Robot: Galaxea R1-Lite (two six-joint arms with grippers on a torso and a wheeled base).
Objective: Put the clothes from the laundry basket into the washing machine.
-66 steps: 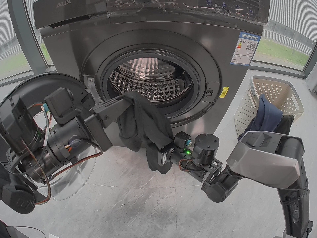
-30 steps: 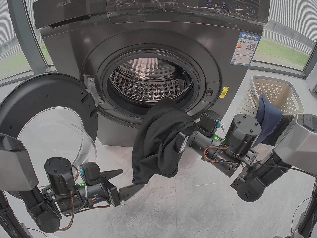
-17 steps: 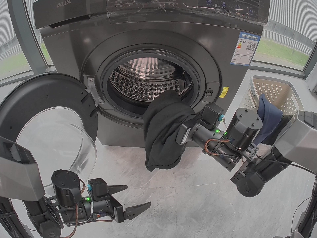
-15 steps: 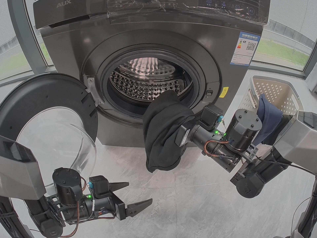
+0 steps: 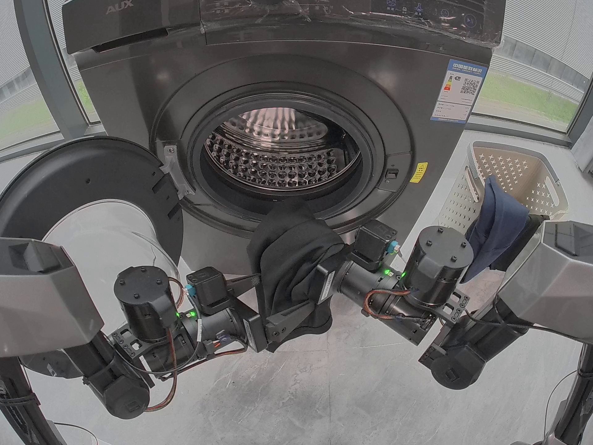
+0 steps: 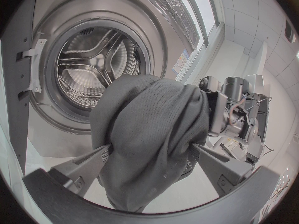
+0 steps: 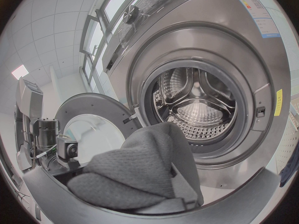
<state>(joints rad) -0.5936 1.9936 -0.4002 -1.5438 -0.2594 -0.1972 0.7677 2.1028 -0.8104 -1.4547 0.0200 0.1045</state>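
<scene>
A black garment hangs bunched just below and in front of the washing machine's open drum. My right gripper comes in from the right, shut on the garment, which drapes over its fingers. My left gripper comes in from the lower left and stands open, one finger on each side of the garment. In the right wrist view the garment covers the fingers, with the drum behind. The laundry basket stands right of the machine with a navy garment over its rim.
The machine's round door is swung open to the left, close to my left arm. Grey tiled floor lies in front of the machine. Windows run behind both sides.
My left gripper came down, and its fingers now straddle the cloth. My right gripper rose with the garment.
</scene>
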